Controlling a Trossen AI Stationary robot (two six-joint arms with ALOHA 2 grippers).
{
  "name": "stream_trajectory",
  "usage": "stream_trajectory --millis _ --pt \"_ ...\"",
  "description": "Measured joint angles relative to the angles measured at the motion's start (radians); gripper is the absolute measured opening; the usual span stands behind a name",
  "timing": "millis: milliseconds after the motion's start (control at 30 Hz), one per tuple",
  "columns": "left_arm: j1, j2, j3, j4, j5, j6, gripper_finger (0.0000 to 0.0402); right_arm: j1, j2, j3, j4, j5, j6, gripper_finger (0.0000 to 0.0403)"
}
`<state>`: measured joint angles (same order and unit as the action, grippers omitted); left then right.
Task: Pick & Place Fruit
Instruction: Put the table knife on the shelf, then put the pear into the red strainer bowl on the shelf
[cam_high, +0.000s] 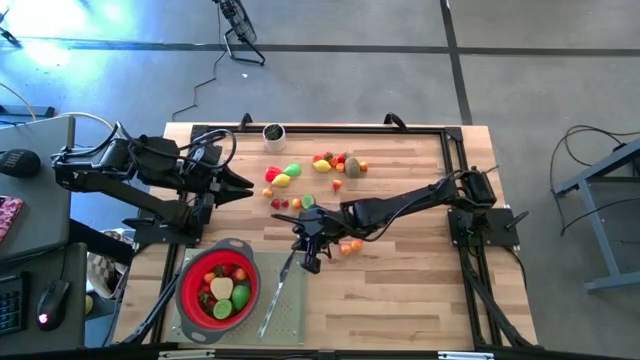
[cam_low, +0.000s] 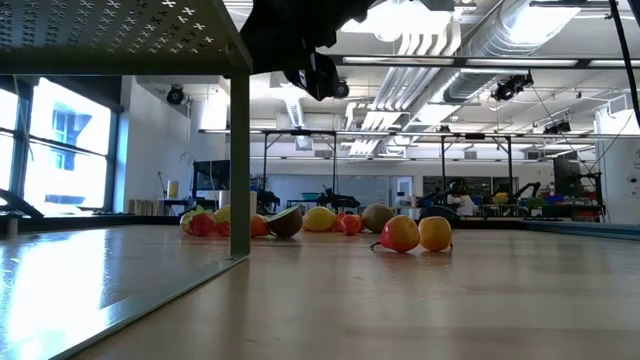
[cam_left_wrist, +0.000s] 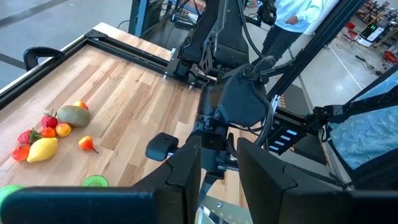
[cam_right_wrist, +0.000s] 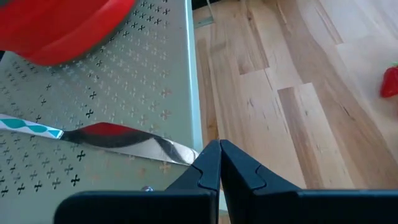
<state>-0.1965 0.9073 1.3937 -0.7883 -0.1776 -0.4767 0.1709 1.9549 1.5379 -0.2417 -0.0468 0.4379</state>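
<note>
High view: several fruit already in strainer, most fruit loose on table. Right gripper closed, empty, beside knife. Left gripper partly open, empty, waiting.

Small toy fruits sit in a row mid-frame on the wooden table; a grey perforated tray fills the upper left.

Up top, you look straight down on the whole table, and your low camera sits at tabletop height, facing level into the room. Both catch the scattered fruit; your right wrist view hangs close over the knife.
</note>
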Motion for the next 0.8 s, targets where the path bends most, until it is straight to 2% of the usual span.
stream_trajectory --millis 200,367,633,800 --pt "0.0 0.0 0.0 0.0 0.0 0.0 0.0099 -0.028 -0.018 0.0 -0.024 0.041 -0.03 0.0002" --pt "0.0 0.0 0.0 0.001 0.0 0.0 0.0099 -0.075 -0.097 0.002 -0.127 0.049 -0.024 0.0002" --pt "0.0 -0.001 0.0 0.0 0.0 0.0 0.0099 -0.128 -0.246 0.002 -0.362 -0.064 -0.008 0.0002" --pt "0.0 -0.001 0.0 0.0 0.0 0.0 0.0099 -0.139 -0.303 0.001 -0.578 -0.091 0.011 0.0002"
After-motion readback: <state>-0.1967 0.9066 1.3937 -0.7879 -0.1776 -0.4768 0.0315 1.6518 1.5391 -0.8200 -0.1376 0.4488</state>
